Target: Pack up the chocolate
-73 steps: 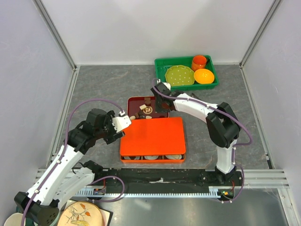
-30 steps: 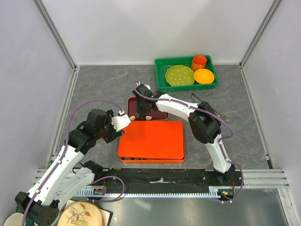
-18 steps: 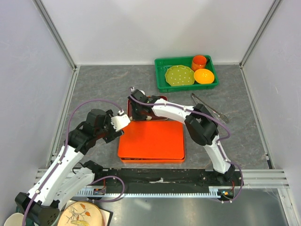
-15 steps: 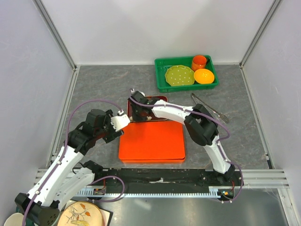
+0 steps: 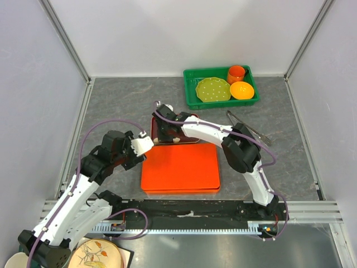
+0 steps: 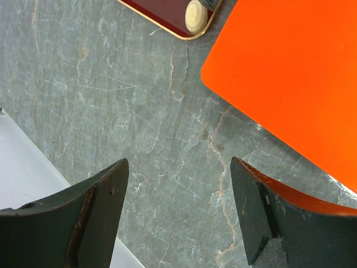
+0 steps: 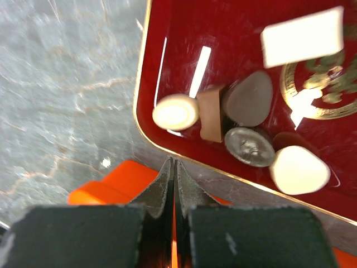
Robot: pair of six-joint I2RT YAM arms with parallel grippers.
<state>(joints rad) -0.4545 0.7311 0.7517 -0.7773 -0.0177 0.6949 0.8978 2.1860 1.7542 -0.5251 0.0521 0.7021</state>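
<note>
Chocolate (image 7: pixel 175 111) loose on the red tray (image 7: pixel 167 33), orange box (image 5: pixel 179 167) lidded.

I see cream ovals and a brown cube bunched in the tray's near-left corner. The right gripper (image 7: pixel 173 167) is pinched tight on nothing, its tips over the sliver of table (image 5: pixel 122 106) between the tray rim and the box's far-left corner. The left gripper (image 6: pixel 178 206) is spread wide, raised beside the box's left edge, one finger overlapping the lid. I judge the step to be seating the lid. I'd press with the pinched tips squarely on the lid corner, clear of the tray rim so it can't tip the sweets out, and steady the box from the left. Bare table lies left of the tray and box. The green bin (image 5: pixel 189 72) and tongs (image 5: pixel 248 127) sit well apart on the right.
</note>
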